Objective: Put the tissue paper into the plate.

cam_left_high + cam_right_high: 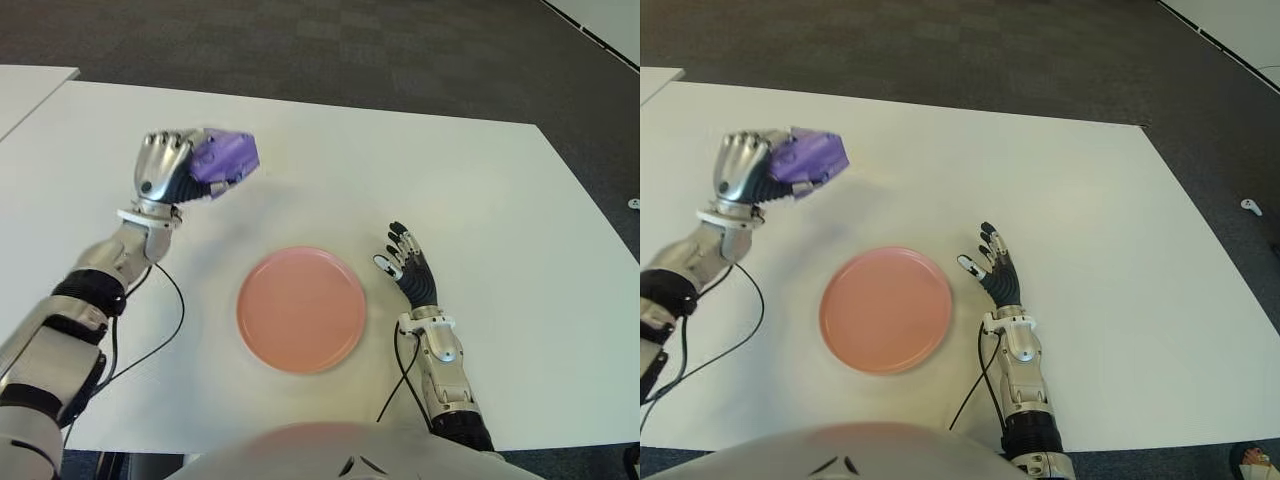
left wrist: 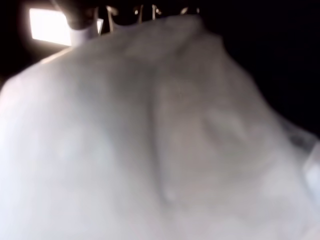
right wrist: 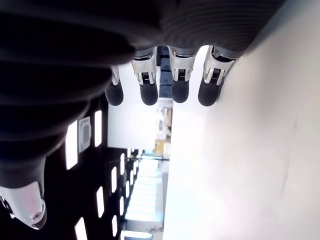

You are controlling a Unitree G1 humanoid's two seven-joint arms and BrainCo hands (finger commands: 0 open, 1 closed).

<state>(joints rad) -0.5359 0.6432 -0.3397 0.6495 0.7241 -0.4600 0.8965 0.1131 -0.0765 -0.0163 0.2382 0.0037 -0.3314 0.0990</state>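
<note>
My left hand [image 1: 178, 170] is raised above the table's far left part, its fingers curled around a purple tissue pack [image 1: 226, 157]. The pack [image 2: 150, 140] fills the left wrist view, pressed close against the palm. A round pink plate [image 1: 301, 309] lies on the white table [image 1: 450, 190], nearer to me and to the right of the held pack. My right hand [image 1: 405, 262] shows just right of the plate, fingers straight and spread [image 3: 160, 85], holding nothing.
The white table's far edge borders dark carpet [image 1: 330, 50]. A second white table [image 1: 25, 85] stands at the far left. Black cables [image 1: 165, 320] trail from both wrists across the table near the plate.
</note>
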